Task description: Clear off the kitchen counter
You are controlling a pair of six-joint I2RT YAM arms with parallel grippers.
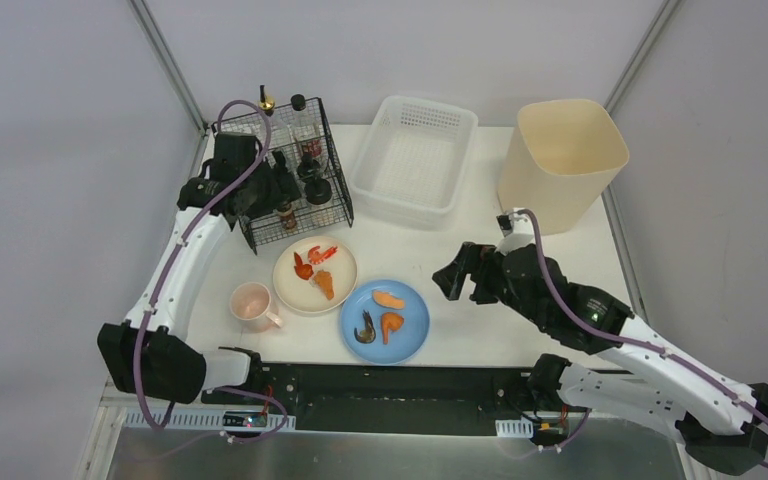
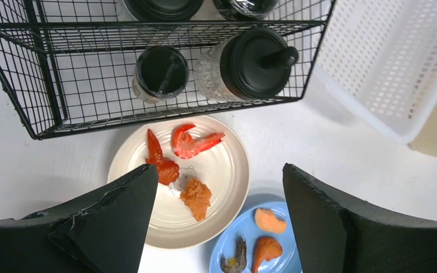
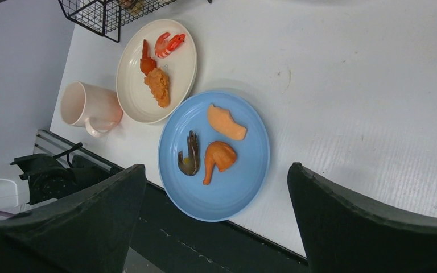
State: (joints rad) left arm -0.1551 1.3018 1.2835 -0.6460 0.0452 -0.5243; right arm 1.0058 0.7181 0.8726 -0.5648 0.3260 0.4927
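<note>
**Kitchen counter** (image 1: 440, 240): white matte tabletop, seen from above; it fills the middle of the top view between the grey walls. Positions below are read on a dial centred on it, 12 o'clock being the far edge.

**Wire rack** (image 1: 290, 175): black, at 10 o'clock. Black-capped bottles (image 2: 256, 62) are stood upright inside it.

**Perforated basket** (image 1: 415, 160): white plastic, at 12 o'clock, just beside the rack.

**Bin** (image 1: 560, 160): cream, tall, at 2 o'clock.

**Cream plate** (image 1: 315, 275): at 8 o'clock, near the front of the rack. Two red pieces and one orange crumbed piece of food are laid on it.

**Blue plate** (image 1: 385, 320): at 6 o'clock, its rim touching or overlapping the cream plate's at that plate's 4 o'clock. An orange wedge, an orange drumstick-shaped piece and a dark prawn-like piece are carried on it.

**Pink mug** (image 1: 252, 303): upright, at 8 o'clock of the cream plate, just beside it.

**Left gripper** (image 2: 217, 176): held over the front of the rack. The jaws are spread wide; nothing is gripped between them.

**Right gripper** (image 3: 216, 170): held at 2 o'clock of the blue plate, apart from it. The jaws are spread wide and nothing is held.
</note>
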